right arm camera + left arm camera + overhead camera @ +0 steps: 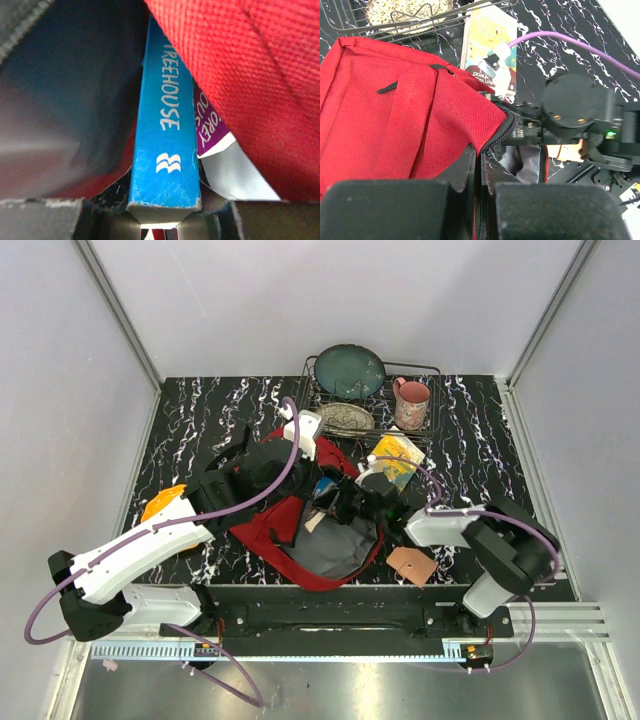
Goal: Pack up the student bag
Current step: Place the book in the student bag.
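The red student bag (262,530) lay open on the tabletop (200,420). My left gripper (481,169) pinched its zipper rim (496,134); my right gripper (160,220) clamped a blue book (165,125) inside. I judged a slipped rim could trap the book.

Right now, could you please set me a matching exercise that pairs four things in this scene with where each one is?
Things:
1. blue book
2. pink mug
3. yellow booklet
4. left gripper

Places:
A. standing in the wire rack
B. shut on the zipper edge of the student bag
C. inside the bag, held by the right gripper
D. lying on the table beside the rack

Pairs: 1-C, 2-A, 3-D, 4-B.
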Controlling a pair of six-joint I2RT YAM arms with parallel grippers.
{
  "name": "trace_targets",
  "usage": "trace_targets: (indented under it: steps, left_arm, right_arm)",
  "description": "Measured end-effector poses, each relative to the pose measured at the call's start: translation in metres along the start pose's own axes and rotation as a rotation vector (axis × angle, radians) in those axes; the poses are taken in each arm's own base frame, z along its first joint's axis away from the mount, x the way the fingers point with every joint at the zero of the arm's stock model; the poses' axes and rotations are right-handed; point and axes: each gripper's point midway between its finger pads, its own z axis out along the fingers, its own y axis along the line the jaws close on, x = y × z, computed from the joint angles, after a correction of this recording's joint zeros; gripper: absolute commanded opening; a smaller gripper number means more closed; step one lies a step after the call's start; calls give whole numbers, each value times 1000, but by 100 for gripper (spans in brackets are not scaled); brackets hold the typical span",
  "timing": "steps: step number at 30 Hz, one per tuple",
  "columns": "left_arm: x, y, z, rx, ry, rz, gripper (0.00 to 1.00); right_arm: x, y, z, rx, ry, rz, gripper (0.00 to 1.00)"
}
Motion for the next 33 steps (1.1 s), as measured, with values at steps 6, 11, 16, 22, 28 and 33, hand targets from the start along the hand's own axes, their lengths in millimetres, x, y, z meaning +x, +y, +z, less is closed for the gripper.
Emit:
trace_targets:
  steps: [6,11,16,22,28,33]
  left_arm:
    - [-1,0,-1,2,-2,0,0]
    - [-5,1,-8,8,-20,-7,0]
    - [-6,3,-10,3,-28,-10,0]
    - [-1,7,-11,-7,-24,-8,0]
    - [1,11,-14,-16,-33,-10,0]
    - [0,13,-16,-24,-40,-13,0]
  right_arm:
    - [-5,12,39,-12,-59,-18,2]
    - [-3,10,64,4,-113,-32,16]
    - [-3,4,85,34,-155,-45,37]
    - [-3,-4,93,62,-181,-62,73]
    - [-3,-11,77,83,-193,-92,89]
    - [-1,-16,51,129,-192,-134,93]
